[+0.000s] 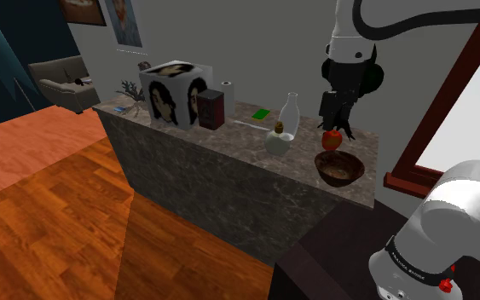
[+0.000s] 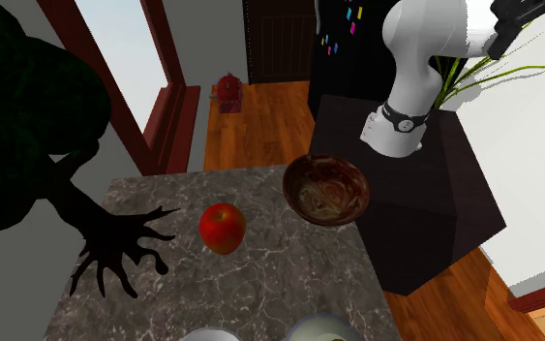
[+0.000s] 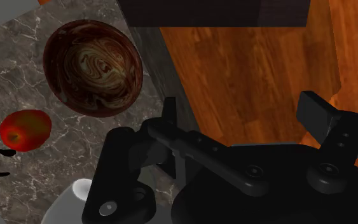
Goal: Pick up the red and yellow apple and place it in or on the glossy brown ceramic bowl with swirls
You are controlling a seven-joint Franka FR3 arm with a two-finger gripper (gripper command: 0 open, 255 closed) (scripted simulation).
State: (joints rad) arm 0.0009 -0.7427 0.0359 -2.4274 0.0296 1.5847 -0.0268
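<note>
Wood floor (image 1: 50, 170) and a sofa (image 1: 63, 83) out left. The marbled counter (image 1: 229, 141) carries a portrait cube (image 1: 174, 92), then a bottle (image 1: 291, 111). The red apple (image 1: 332, 139) sits near the counter's window end, beside the swirled brown bowl (image 1: 339, 168) at the corner. The hand (image 1: 336, 124) hangs above, fingers spread, gripping nothing.

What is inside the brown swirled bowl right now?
Nothing lies inside the bowl: its whole swirled inner surface shows bare. The apple sits on the counter beside it. The counter patch under the bowl is covered.
</note>
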